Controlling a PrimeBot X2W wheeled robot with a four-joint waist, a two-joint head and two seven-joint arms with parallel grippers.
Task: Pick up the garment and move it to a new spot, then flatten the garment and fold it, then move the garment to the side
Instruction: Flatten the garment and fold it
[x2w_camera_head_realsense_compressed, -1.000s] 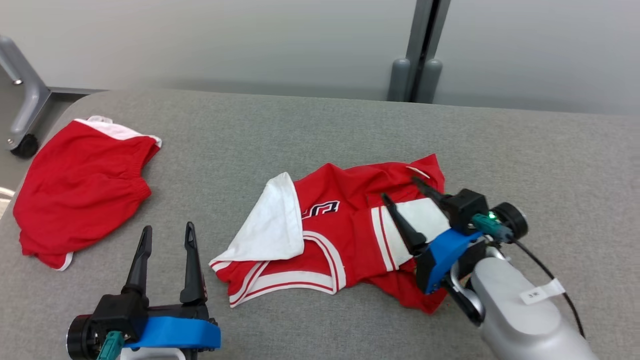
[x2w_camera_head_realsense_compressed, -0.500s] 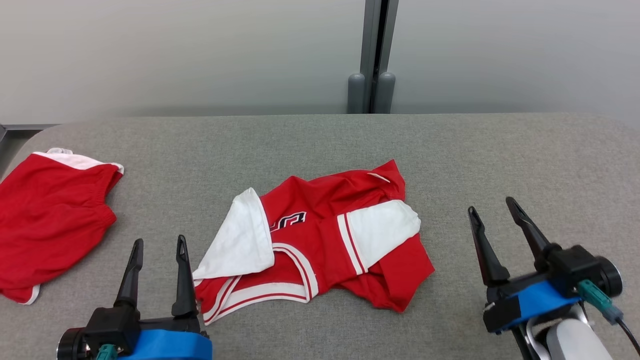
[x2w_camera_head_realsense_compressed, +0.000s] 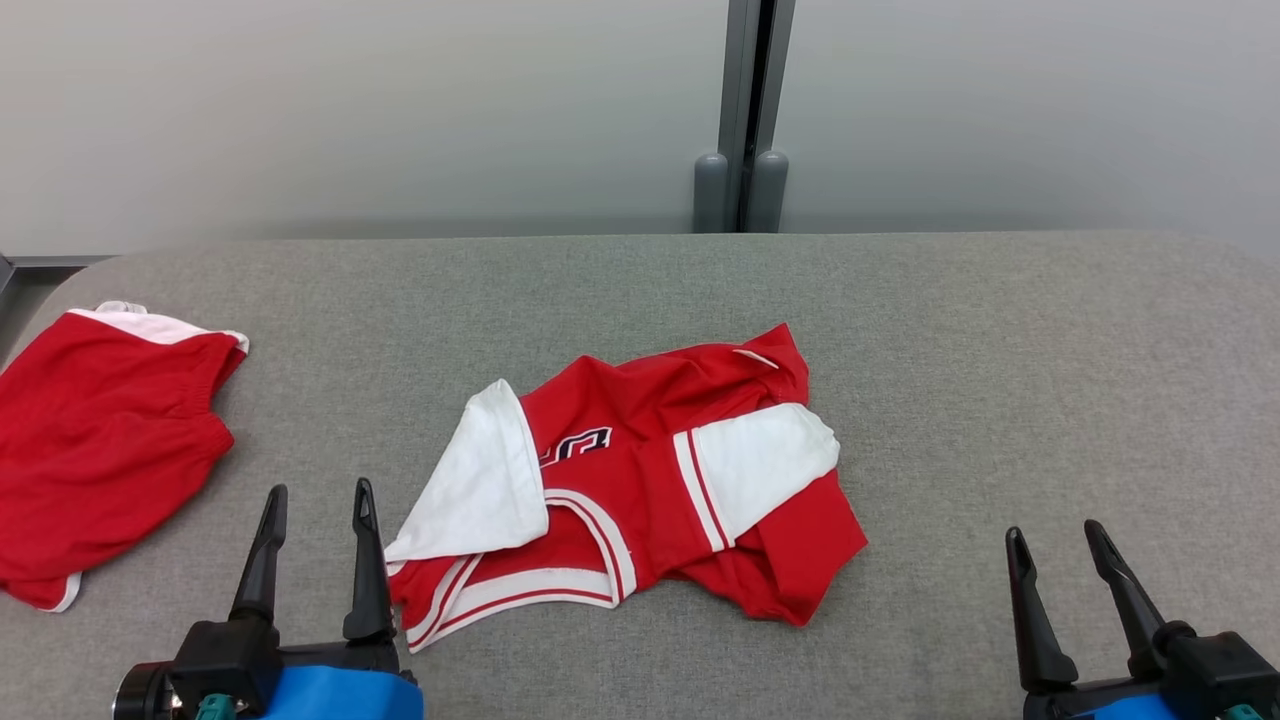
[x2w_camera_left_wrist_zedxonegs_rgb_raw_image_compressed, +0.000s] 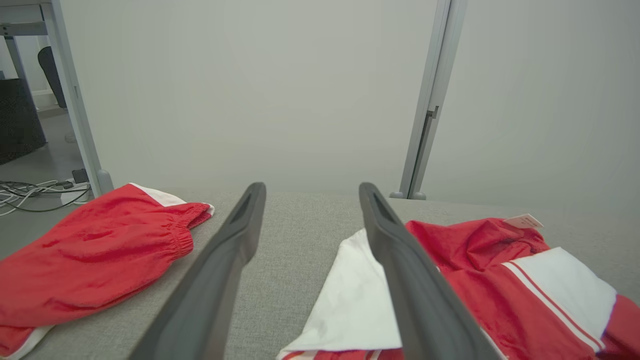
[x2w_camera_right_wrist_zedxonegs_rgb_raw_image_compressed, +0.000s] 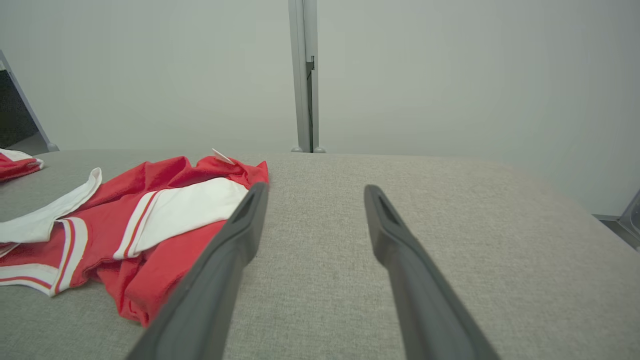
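garment: a red and white jersey (x2w_camera_head_realsense_compressed: 640, 480) lies crumpled near the middle of the grey counter (x2w_camera_head_realsense_compressed: 1000, 340), unfolded and not flat. a white sleeve is turned over its left side, and a second white sleeve with red and white stripes lies across its right side. dark lettering shows partly on the chest between them. a striped red and white trim runs along the near edge. a small white tag (x2w_camera_head_realsense_compressed: 755, 357) sits at the far right corner.

my left gripper (x2w_camera_head_realsense_compressed: 320, 488) is at the near left, released, fingers spread and pointing away from me, nothing between them. its inner finger stands just beside the jersey's near left corner; i cannot tell whether it touches the cloth.

my right gripper (x2w_camera_head_realsense_compressed: 1053, 530) is at the near right, likewise released and empty, over bare counter and well apart from the jersey's right edge.

a pair of red shorts (x2w_camera_head_realsense_compressed: 100, 450) with a white waistband lies at the far left edge of the counter, apart from the jersey.

beyond the counter stands a pale wall panel with a grey post (x2w_camera_head_realsense_compressed: 742, 110).
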